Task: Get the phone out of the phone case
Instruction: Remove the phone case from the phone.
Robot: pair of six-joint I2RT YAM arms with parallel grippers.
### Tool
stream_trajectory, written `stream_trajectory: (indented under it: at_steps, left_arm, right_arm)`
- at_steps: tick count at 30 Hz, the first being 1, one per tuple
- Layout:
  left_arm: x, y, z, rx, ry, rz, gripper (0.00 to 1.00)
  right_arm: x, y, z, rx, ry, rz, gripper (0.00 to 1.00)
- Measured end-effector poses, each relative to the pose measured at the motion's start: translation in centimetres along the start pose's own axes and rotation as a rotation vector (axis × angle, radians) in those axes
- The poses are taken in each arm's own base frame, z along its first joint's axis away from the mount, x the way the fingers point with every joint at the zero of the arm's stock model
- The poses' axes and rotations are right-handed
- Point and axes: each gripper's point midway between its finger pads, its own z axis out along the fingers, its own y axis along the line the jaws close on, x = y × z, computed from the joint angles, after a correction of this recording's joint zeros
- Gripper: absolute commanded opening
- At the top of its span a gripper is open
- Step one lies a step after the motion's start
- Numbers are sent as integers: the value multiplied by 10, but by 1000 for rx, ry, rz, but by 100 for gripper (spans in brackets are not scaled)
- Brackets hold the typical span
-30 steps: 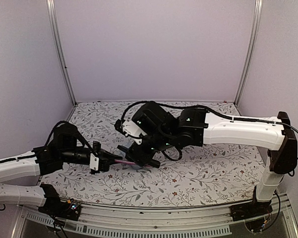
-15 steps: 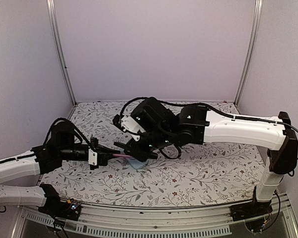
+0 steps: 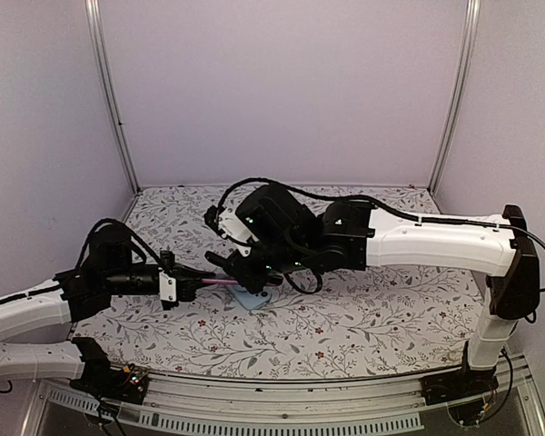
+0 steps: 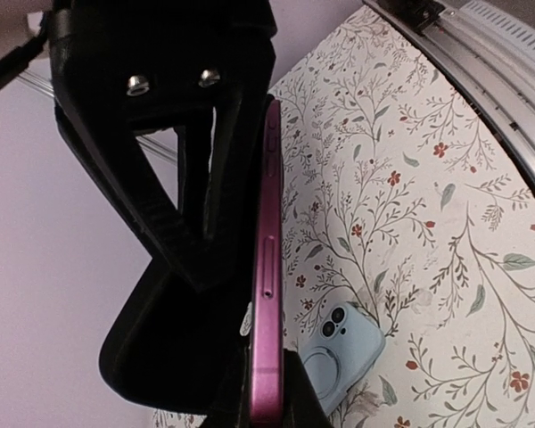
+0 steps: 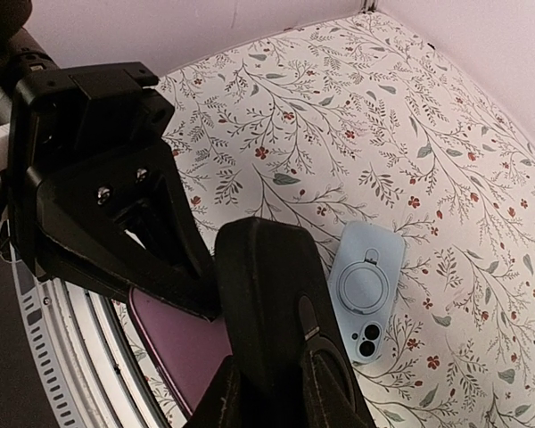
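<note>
One purple phone (image 3: 220, 282), top view: clamped in the left jaws, clear of the surface (image 3: 372, 318), a light blue phone (image 3: 252, 299) lying below. Left wrist: phone edge-on, right jaws alongside one face. Right wrist: whether they grip, cannot tell. Risk: a partial pinch plus pull twists it free; it drops.

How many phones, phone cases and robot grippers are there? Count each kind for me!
Phones: 2, the purple phone and the light blue phone
Phone cases: 1, the black phone case
Grippers: 2, the left gripper and the right gripper
Total: 5
</note>
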Motion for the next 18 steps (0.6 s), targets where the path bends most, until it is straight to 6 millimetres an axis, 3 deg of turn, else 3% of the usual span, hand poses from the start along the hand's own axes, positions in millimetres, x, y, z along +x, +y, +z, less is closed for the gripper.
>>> stream_trajectory:
  at_steps: [8, 18]
  left_arm:
    - [2, 3, -2, -16, 13, 3, 0]
    - [3, 3, -2, -18, 15, 4, 0]
  right_arm:
    - [-4, -5, 1, 27, -25, 3, 11]
    - [-2, -12, -4, 61, -51, 26, 9]
